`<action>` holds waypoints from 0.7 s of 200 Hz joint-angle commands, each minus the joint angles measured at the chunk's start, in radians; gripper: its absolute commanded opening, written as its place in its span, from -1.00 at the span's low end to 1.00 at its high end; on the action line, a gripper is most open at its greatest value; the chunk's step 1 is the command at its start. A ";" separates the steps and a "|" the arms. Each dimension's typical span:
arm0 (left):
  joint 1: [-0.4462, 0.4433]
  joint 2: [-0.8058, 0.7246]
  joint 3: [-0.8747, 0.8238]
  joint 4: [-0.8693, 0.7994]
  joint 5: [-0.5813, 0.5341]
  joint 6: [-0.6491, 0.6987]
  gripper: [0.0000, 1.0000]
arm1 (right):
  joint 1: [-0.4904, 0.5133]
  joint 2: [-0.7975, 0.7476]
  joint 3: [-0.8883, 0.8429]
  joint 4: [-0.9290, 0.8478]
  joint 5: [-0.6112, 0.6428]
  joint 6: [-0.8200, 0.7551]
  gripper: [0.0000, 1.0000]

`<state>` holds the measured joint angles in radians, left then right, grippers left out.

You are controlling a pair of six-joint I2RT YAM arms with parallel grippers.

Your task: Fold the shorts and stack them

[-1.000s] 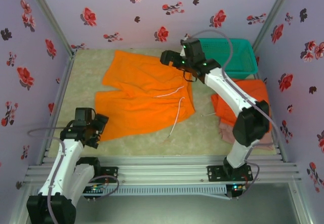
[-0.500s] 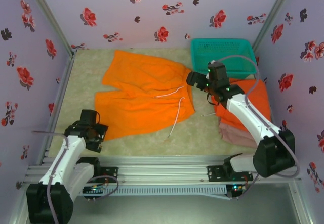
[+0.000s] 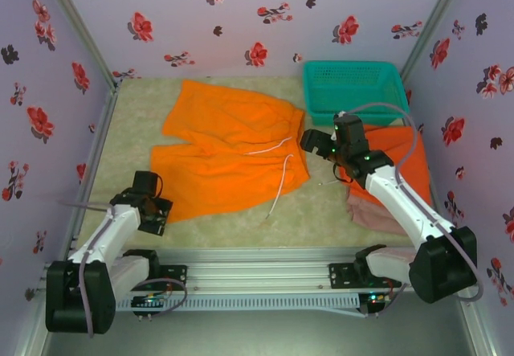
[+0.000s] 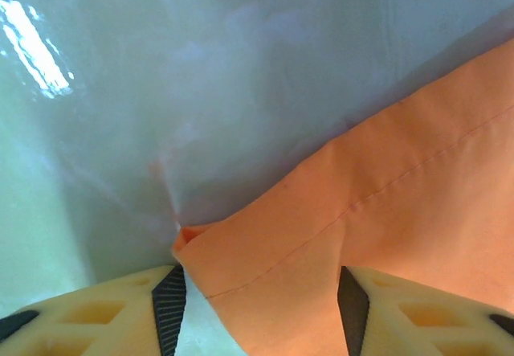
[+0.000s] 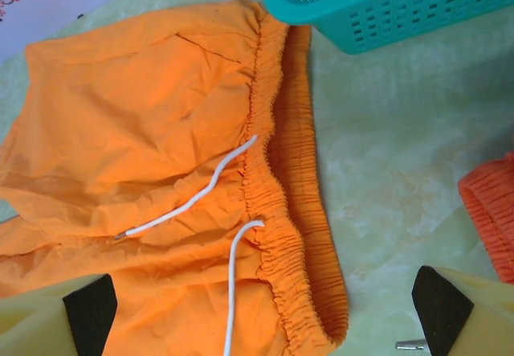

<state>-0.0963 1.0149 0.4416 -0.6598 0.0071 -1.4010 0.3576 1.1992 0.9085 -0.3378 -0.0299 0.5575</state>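
Pale table (image 3: 321,211) — orange shorts (image 3: 229,159) spread centre, teal basket (image 3: 353,65) far right, pink shorts (image 3: 365,211) near right.

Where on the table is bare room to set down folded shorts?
Bare mat lies in front, between the spread orange shorts and the near rail, and along the left wall. The right side is crowded: basket, folded stack.

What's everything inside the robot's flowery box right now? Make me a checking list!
Surface: pale mat, lying flat.
Job's things: spread orange shorts mid-mat; folded orange shorts on pink shorts at right.
Clutter: teal basket, far right corner.
Tools: left tool jaws apart astride the spread shorts' hem corner; right tool open above their waistband.
Cables: grey cable looping over right arm.
Surroundings: flowered walls.
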 commanded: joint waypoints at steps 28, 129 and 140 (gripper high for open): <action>-0.005 0.048 -0.011 0.068 -0.046 0.031 -0.23 | -0.008 -0.030 -0.043 -0.017 -0.010 -0.004 0.94; -0.005 0.050 0.037 0.085 -0.090 0.101 -0.61 | -0.008 -0.039 -0.118 -0.027 -0.064 -0.011 0.95; -0.005 0.051 0.040 0.090 -0.093 0.109 -0.68 | -0.008 -0.040 -0.123 -0.026 -0.073 -0.012 0.95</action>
<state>-0.0967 1.0481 0.4553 -0.7227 -0.0189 -1.3422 0.3576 1.1805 0.8062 -0.3420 -0.0784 0.5571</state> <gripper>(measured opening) 0.192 0.975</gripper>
